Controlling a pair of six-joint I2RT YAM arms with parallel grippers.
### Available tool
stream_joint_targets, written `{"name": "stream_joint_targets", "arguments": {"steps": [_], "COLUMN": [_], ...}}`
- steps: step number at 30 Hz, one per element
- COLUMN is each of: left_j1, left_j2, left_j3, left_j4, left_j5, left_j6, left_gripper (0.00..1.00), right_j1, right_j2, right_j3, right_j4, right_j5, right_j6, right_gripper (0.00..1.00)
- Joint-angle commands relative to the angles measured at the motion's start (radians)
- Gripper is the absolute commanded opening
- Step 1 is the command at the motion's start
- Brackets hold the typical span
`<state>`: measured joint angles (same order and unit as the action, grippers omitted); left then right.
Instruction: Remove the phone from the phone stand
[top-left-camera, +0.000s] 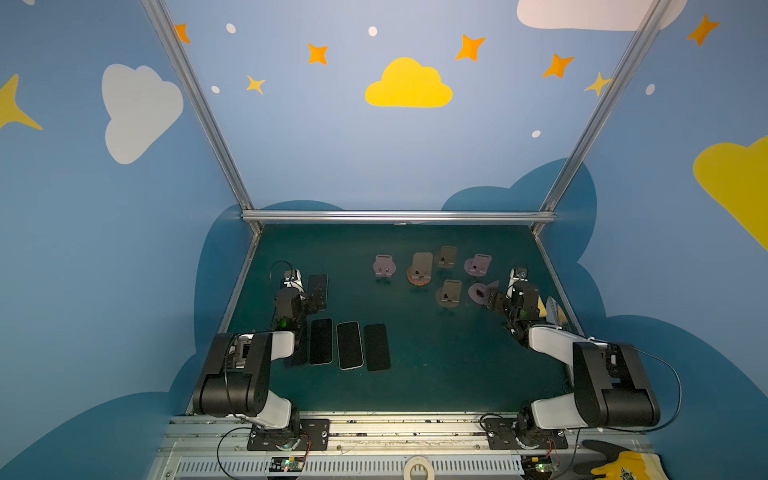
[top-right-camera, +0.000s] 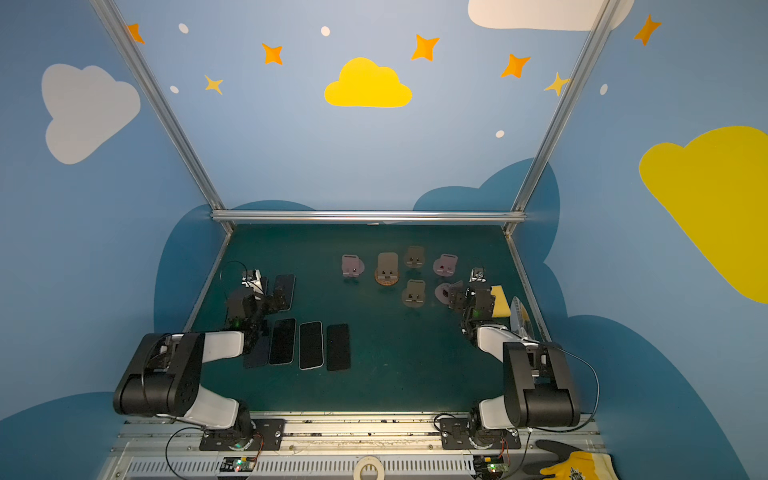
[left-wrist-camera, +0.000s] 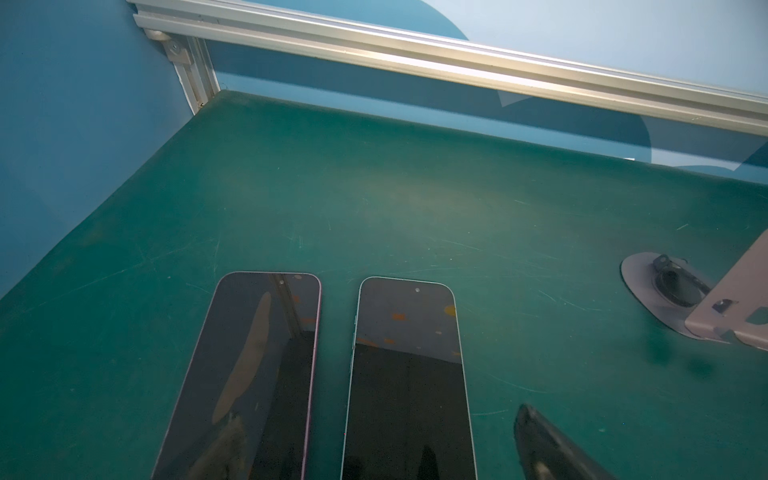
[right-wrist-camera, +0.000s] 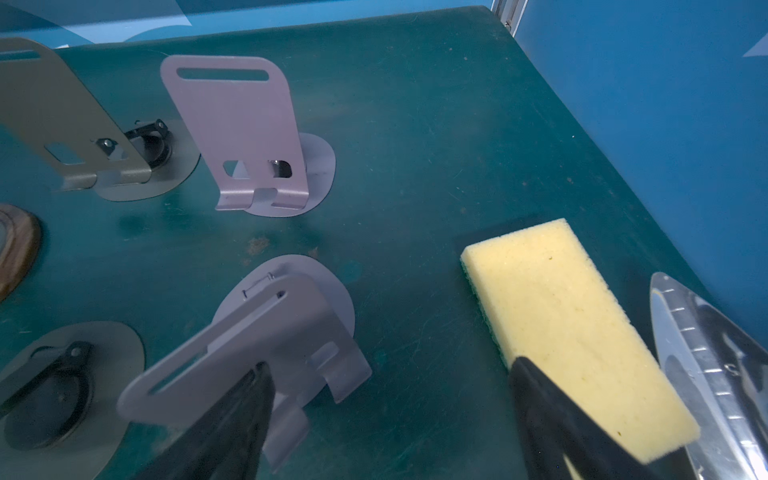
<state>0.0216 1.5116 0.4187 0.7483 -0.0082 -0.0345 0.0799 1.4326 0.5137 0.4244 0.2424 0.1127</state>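
Phones all lie flat, screens up, on the left of the green mat, parked side by side like a drop-off row well apart from the stands. I count six handsets, four near and two farther back, though the left arm hides parts of two, so I may be off. Six stands too, three pink and three tan, every one bare, so the job looks done. Left gripper hangs spread wide over the far pair, gripping nothing, while the right gripper, also wide and empty, has one finger at the sideways-turned pink stand, near one yellow sponge and one metal scoop.
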Motion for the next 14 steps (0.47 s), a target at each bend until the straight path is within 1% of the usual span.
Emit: {"name": "stream_joint_targets", "arguments": {"steps": [1, 4, 6, 9, 14], "left_j1": [0.002, 0.003, 0.002, 0.003, 0.002], "left_j2": [0.009, 0.009, 0.009, 0.007, 0.009], "left_j3": [0.002, 0.002, 0.003, 0.003, 0.002], "left_j4": [-0.007, -0.007, -0.008, -0.009, -0.009], "left_j5": [0.008, 0.009, 0.01, 0.01, 0.01], "left_j6": [0.001, 0.001, 0.001, 0.001, 0.001], "left_gripper": [1.0, 1.0, 1.0, 1.0, 1.0], "right_j1": [-0.004, -0.002, 0.005, -0.008, -0.009], "right_j2": [0.009, 0.01, 0.018, 0.022, 0.02], "right_j3": [0.02, 0.022, 0.033, 0.042, 0.037], "right_j4": [-0.015, -0.014, -0.019, -0.03, -0.028], "right_j5": [-0.004, -0.009, -0.086, -0.12, -0.119], "right_j6": [0.007, 0.002, -0.05, -0.051, -0.05], "right_gripper": [0.89, 0.89, 0.89, 0.89, 0.89]}}
